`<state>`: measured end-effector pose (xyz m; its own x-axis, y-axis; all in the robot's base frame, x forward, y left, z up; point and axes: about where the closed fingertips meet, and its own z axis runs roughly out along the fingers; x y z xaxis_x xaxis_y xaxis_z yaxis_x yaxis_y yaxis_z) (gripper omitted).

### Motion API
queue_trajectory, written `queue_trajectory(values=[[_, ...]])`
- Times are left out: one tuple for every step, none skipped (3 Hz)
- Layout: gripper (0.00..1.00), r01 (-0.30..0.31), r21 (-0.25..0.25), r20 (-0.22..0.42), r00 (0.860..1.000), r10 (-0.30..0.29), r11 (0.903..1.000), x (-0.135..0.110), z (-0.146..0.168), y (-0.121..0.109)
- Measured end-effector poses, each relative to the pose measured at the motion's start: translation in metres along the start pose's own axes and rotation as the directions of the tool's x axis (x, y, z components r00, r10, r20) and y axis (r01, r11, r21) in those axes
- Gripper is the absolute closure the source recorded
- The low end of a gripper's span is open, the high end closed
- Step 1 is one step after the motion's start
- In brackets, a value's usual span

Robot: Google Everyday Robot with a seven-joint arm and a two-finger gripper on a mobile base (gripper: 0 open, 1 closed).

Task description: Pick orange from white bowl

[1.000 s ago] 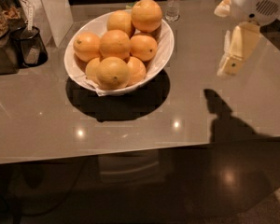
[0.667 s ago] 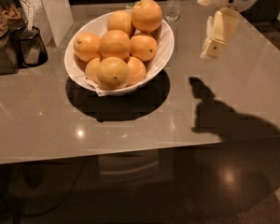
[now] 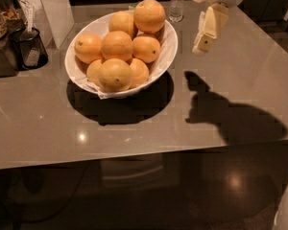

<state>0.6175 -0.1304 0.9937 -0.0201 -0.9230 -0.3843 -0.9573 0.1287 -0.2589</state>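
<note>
On a glossy grey-brown counter [image 3: 43, 119], a wide, shallow white bowl [image 3: 168, 46] heaped with fruit sits to the left of the robot's cream-coloured end effector [image 3: 200, 46]. The end effector hangs above the surface just beyond the bowl's right rim, angled downward with its tip toward the bowl; it is fully open. The round, deep-skinned orange [image 3: 149, 15] crowning the pile lies nearest, to its left and slightly higher, so the reach likely runs leftward over the rim.

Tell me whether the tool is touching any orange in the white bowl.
No: the tool hangs in the air right of the white bowl, apart from the oranges.
</note>
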Motion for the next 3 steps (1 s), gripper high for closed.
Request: queue_trajectory(values=[[0.00, 0.014, -0.018, 0.021, 1.000, -0.013, 0.9998, -0.009, 0.014, -0.005], [0.00, 0.074, -0.060, 0.048, 0.996, -0.071, 0.9954, -0.034, 0.040, -0.017], [0.00, 0.143, -0.099, 0.083, 0.987, -0.136, 0.9847, -0.066, 0.069, -0.029]])
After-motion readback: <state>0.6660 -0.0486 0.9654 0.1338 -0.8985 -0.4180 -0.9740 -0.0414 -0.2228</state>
